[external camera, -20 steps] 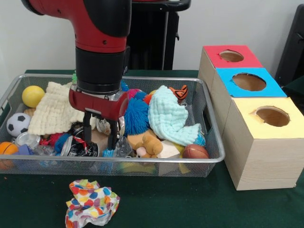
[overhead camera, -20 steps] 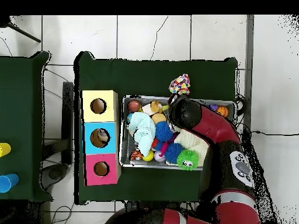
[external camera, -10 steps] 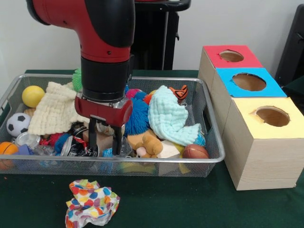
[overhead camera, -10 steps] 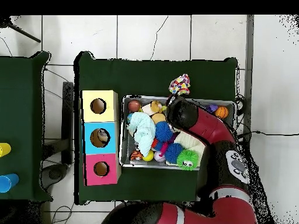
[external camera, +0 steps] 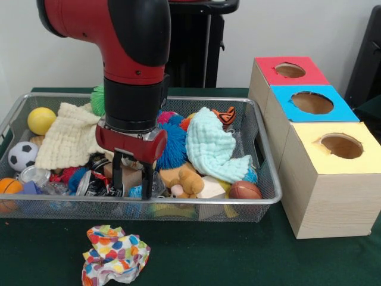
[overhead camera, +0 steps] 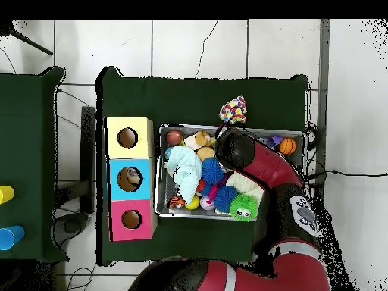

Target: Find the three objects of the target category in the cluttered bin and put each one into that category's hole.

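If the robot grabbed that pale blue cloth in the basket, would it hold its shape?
Probably not. The pale blue cloth lies draped in soft folds over other toys, so it would likely sag. It looks light, and might drag neighbours along.

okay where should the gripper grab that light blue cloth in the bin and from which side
Judging by its pose, grip the cloth at its bunched top fold, coming straight down. It is heaped above the other toys, so the crest stands clear, while its lower edges lie against neighbouring toys.
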Action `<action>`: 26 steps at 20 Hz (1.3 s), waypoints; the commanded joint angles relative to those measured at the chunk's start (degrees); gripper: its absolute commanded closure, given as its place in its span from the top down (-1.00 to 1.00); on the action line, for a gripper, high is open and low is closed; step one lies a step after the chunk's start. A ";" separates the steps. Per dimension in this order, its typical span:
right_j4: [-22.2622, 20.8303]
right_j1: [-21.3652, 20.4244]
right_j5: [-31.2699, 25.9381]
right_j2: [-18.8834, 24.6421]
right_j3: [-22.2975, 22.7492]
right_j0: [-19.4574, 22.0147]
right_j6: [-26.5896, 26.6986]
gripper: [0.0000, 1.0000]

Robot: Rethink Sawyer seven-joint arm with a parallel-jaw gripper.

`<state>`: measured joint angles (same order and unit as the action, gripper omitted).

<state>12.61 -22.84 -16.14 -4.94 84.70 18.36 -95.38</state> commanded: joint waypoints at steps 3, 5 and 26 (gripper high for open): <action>2.09 6.88 -4.75 4.12 3.35 -0.55 -11.14 1.00; 2.24 7.26 -5.31 4.58 3.44 -0.25 -10.89 1.00; -0.87 0.29 -2.19 1.95 8.44 -1.52 -8.39 1.00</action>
<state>14.10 -23.05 -17.27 -5.06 86.79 17.71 -95.38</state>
